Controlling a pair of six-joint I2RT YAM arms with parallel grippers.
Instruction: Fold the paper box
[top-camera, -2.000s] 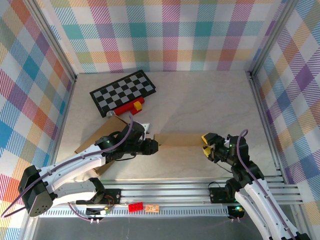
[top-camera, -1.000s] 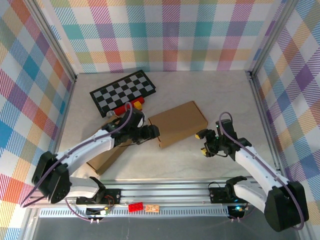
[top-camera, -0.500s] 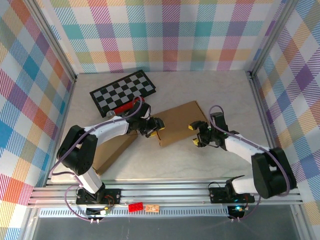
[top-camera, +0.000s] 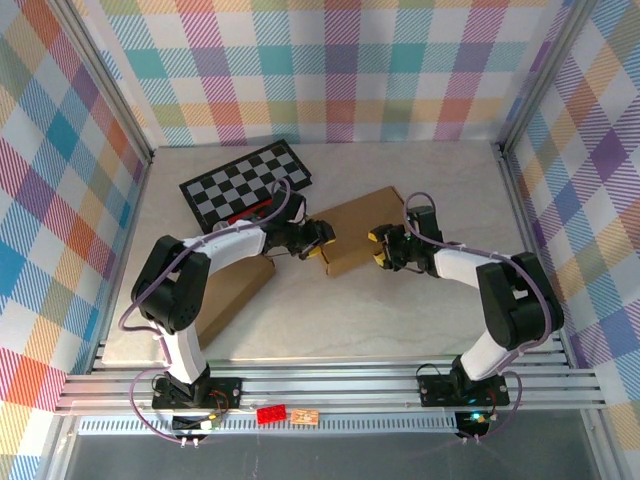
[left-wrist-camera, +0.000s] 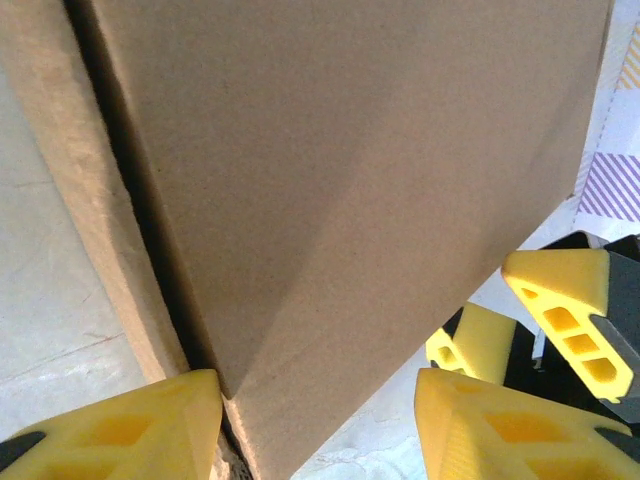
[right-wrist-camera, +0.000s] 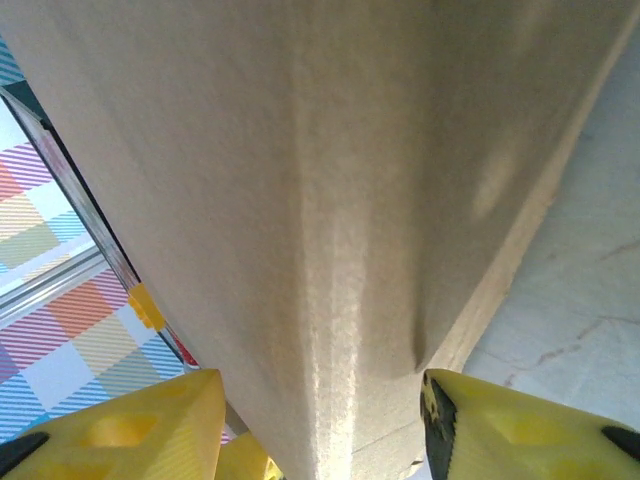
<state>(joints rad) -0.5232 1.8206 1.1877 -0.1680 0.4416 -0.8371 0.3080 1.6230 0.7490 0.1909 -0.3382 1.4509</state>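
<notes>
Fingers (left-wrist-camera: 120, 425) of the left gripper (top-camera: 320, 243) are standing about half spread. They are straddling a corner of the paper box (top-camera: 357, 228), one pad touching its edge and the other clear of it. The right gripper (top-camera: 379, 250) is straddling the box's arm-side edge in the same way, with no clamp showing. Taking the checkerboard (top-camera: 245, 183) as landmark, the box is lying just right of it and nearer the arms. Its long axis is running roughly parallel to the board's long side, so both arms are reaching it about equally. Its card is looking matte, brown and fibrous, with a soft crease, while the fingertips are showing yellow, wedge-shaped and hollowed.
</notes>
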